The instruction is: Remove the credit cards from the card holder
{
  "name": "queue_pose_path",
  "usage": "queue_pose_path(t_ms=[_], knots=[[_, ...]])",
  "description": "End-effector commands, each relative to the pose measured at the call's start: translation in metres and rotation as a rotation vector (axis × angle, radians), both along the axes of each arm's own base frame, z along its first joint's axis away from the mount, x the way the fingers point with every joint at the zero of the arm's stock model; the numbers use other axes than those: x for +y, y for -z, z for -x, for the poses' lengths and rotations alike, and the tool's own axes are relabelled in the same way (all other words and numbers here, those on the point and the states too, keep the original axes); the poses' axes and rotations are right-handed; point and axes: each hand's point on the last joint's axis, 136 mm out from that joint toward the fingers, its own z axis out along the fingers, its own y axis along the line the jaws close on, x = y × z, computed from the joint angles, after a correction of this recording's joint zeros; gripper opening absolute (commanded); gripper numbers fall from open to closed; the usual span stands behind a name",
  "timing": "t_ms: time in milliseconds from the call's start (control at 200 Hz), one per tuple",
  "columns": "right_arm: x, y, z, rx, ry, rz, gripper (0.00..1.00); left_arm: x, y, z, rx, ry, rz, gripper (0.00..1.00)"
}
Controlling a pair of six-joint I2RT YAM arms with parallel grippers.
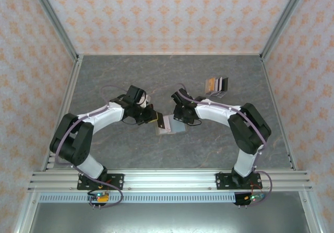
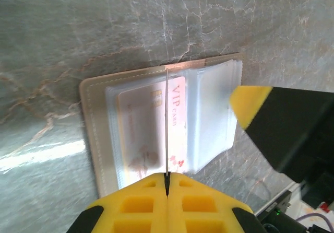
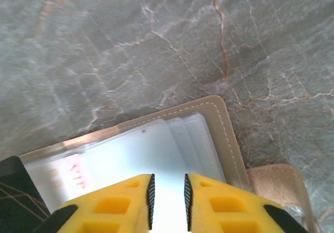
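Note:
The tan card holder [image 1: 173,128] lies open at mid-table, its clear sleeves fanned out. In the left wrist view its cover [image 2: 96,134] frames a white VIP card [image 2: 141,123] still in a sleeve. My left gripper [image 2: 167,175] is shut on a thin card seen edge-on [image 2: 167,118], upright over the holder. In the right wrist view that card's black corner [image 3: 14,196] shows at the lower left. My right gripper [image 3: 167,178] hovers just above the sleeves near the holder's corner [image 3: 223,120], jaws a little apart with nothing between them. Both grippers [image 1: 155,119] [image 1: 176,119] meet over the holder.
A clear rack with a few cards [image 1: 215,86] stands on the grey marbled table at the back right. The holder's tan tab [image 3: 276,191] sticks out beside the right gripper. Patterned walls and metal rails [image 1: 167,179] bound the table.

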Motion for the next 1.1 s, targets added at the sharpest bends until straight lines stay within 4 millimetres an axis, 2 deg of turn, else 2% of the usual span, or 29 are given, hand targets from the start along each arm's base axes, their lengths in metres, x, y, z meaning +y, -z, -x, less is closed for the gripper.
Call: queue_pose_path(t_ms=[0,130,280,490,651,796,946,1096], knots=[[0.002,-0.042,-0.014,-0.138,-0.003,-0.059,0.34,0.008,-0.029,-0.009,-0.082,-0.010,-0.036,0.00],[0.005,-0.075,-0.025,-0.204,-0.021,-0.174,0.51,-0.003,-0.068,-0.024,-0.173,0.003,0.030,0.00],[0.003,-0.113,-0.042,-0.275,-0.034,-0.413,0.67,-0.021,-0.113,-0.045,-0.281,0.028,0.137,0.00],[-0.002,-0.162,-0.054,-0.333,-0.076,-0.765,0.86,-0.046,-0.160,-0.063,-0.346,0.044,0.340,0.00],[-0.003,-0.180,-0.059,-0.315,-0.120,-0.891,0.87,-0.061,-0.182,-0.067,-0.329,0.083,0.464,0.00],[-0.001,-0.197,-0.057,-0.324,-0.185,-0.953,0.84,-0.069,-0.191,-0.068,-0.296,0.103,0.520,0.00],[-0.003,-0.201,-0.058,-0.312,-0.182,-0.973,0.74,-0.070,-0.192,-0.066,-0.282,0.104,0.529,0.00],[-0.003,-0.203,-0.057,-0.312,-0.172,-1.001,0.59,-0.066,-0.180,-0.063,-0.242,0.069,0.521,0.00]])
